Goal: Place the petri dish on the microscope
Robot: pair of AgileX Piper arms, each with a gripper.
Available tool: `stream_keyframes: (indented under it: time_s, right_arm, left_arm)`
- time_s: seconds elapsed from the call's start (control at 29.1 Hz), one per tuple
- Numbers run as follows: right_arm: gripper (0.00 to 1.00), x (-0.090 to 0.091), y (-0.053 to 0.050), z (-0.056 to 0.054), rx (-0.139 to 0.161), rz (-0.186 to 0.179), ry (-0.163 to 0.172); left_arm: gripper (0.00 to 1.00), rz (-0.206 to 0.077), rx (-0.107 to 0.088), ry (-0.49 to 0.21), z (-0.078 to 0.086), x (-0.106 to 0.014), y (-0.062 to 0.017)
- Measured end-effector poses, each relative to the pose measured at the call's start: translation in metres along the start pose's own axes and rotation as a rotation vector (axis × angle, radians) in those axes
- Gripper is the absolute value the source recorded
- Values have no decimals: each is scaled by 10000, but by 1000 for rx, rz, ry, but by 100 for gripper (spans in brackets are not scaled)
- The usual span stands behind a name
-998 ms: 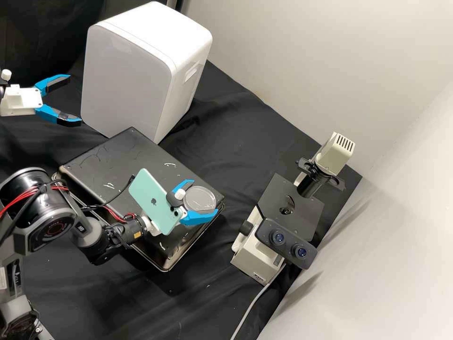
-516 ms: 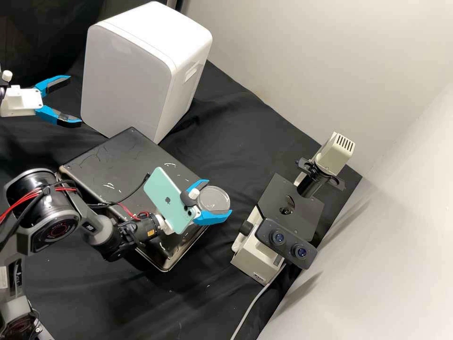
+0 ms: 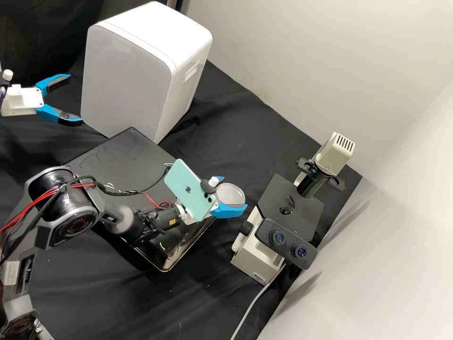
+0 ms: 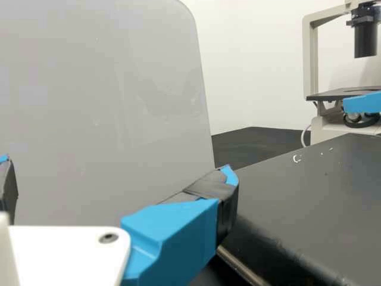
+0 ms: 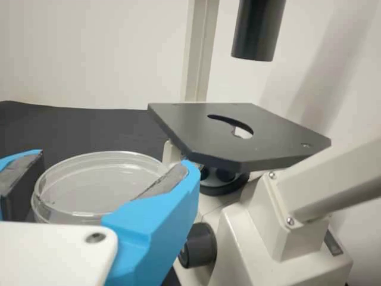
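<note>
Right gripper (image 3: 234, 193) is closed narrowly on the dish (image 3: 229, 192), one blue finger pressed to each side of its rim. The dish is clear, round and shallow, and it sits level between the fingers. In the high view it hangs in the air just past the right corner of the tray (image 3: 118, 160), over the strip of black cloth (image 3: 226, 123) between the tray and the microscope (image 3: 264, 250). It touches neither of them.

In the right wrist view the stage (image 5: 238, 134), a flat black plate with a keyhole opening in its middle, lies close ahead of the dish and a little higher than its rim. A black tube (image 5: 258, 28) hangs above the opening. A mint-green phone (image 3: 188, 189) is fixed to the right arm's wrist, just behind the gripper.

Left gripper (image 3: 71, 99) is spread wide and holds nothing. It hovers at the far left of the bench, just beside the white box (image 3: 141, 71) and well apart from the dish. In the left wrist view the box's side is right in front of its fingers.

The tray is dark and scuffed, and one corner of it lies near the foot of the box. A grey cable (image 3: 255, 302) runs from the microscope's base towards the near edge of the bench.
</note>
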Motion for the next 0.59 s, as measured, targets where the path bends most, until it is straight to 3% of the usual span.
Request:
stream_keyframes:
  time_s: [0.14, 0.21, 0.41, 0.59]
  right_arm:
    - [0, 79, 28, -14, 9, 8, -12]
    - [0, 117, 54, -37, 0, 13, -11]
    - [0, 203, 191, -18, -3, 42, -23]
    - [0, 248, 292, 5, -1, 66, -31]
  left_arm:
    - [100, -4, 0, 6, -4, 8, -9]
    - [100, -3, -4, 10, -1, 9, -9]
    - [100, 3, -2, 8, 6, 25, 4]
    - [100, -7, 2, 9, 2, 31, -22]
